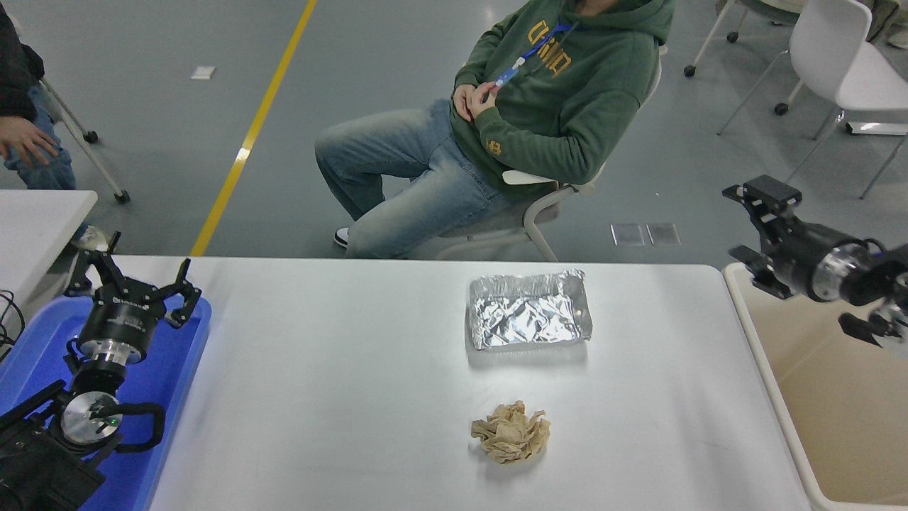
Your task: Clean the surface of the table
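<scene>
White and smooth, the table surface (340, 383) bears a foil tray (528, 310) (crumpled paper (511, 433) nearer); left gripper (135, 280) spread, right gripper (755, 227) apart.

The large, smooth white rectangular tabletop with rounded corners (340, 369) lay flat across the middle of the view, its far edge running straight from left to right. A crumpled silver foil tray (528, 309) rested on it right of centre toward the far edge, and a crumpled beige paper wad (511, 441) sat nearer, well apart from it.
</scene>
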Controlling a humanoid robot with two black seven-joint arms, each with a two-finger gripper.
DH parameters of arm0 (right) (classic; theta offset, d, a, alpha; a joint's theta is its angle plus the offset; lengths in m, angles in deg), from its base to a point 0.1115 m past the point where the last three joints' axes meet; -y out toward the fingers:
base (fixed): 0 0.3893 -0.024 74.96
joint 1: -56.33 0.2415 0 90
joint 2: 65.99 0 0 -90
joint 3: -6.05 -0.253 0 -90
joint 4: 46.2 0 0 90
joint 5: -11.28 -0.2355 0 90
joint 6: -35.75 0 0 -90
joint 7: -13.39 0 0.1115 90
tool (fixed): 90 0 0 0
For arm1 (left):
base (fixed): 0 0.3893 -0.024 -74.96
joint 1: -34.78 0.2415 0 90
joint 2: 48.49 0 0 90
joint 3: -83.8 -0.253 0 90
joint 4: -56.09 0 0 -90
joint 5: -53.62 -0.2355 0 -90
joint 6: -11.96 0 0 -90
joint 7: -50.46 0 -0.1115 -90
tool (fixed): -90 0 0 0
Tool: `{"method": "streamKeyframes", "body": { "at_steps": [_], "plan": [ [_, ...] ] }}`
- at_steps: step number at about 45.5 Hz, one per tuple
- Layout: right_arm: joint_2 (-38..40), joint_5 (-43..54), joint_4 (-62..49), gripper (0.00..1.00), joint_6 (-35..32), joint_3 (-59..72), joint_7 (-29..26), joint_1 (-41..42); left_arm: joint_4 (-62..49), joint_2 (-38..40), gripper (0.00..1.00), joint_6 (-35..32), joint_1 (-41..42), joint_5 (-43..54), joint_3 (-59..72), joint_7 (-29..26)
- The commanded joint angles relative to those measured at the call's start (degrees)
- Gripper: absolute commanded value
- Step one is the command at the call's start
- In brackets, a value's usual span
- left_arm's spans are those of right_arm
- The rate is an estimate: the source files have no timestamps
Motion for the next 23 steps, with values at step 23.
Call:
{"method": "streamKeyframes", "body": {
  "at_steps": [23],
  "plan": [
    [-11.6,0.2,-0.7,1.0,0.6,0.7,0.1,-0.2,0.0,0.0,1.0,0.0,0.0,0.0,0.0,0.0]
  ]
}}
